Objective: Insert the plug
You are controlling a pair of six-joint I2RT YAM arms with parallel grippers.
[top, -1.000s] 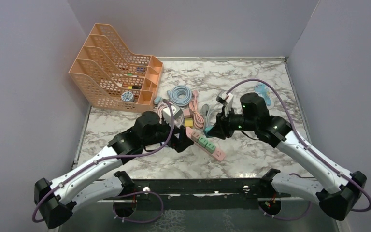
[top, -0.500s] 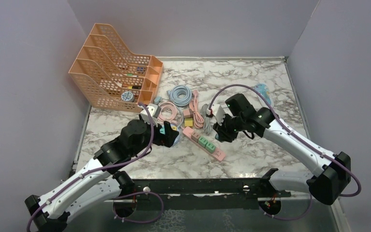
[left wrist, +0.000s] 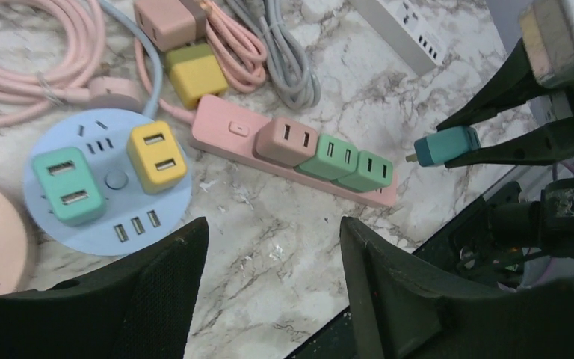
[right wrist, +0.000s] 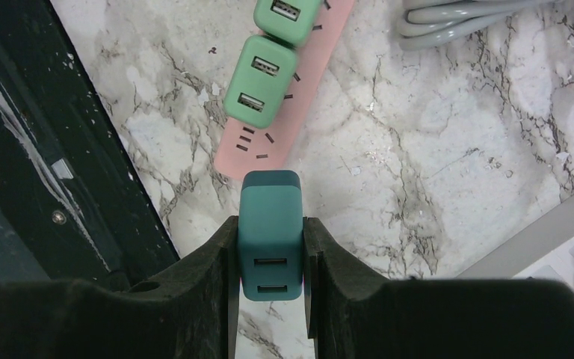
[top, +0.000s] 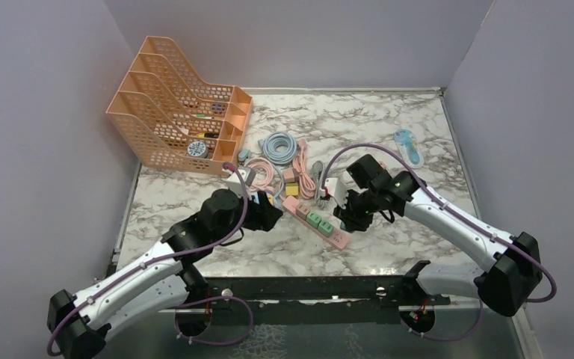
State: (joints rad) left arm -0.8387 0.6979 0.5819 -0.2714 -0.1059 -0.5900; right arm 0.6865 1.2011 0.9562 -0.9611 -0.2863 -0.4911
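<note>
My right gripper (right wrist: 270,228) is shut on a teal plug (right wrist: 270,202), a small block with two USB ports facing the camera. It hangs just above the near end of the pink power strip (right wrist: 269,142), over bare socket slots. Next to those slots, two green plugs (right wrist: 260,82) and a brown one (left wrist: 285,140) sit in the strip (top: 318,223). My left gripper (left wrist: 273,232) is open over bare marble, left of the strip, with nothing between its fingers. The left wrist view shows the teal plug (left wrist: 447,144) with its prongs pointing at the strip.
A round blue socket hub (left wrist: 112,179) with a green and a yellow plug lies beside the strip's far end. Coiled cables (top: 280,146) and an orange file rack (top: 172,112) stand behind. The table's black front rail (right wrist: 45,149) runs close to the strip's near end.
My right gripper has carried the teal plug nearer and lower, over the strip's near end. My left gripper has drawn back left from the strip and its jaws have narrowed a little.
</note>
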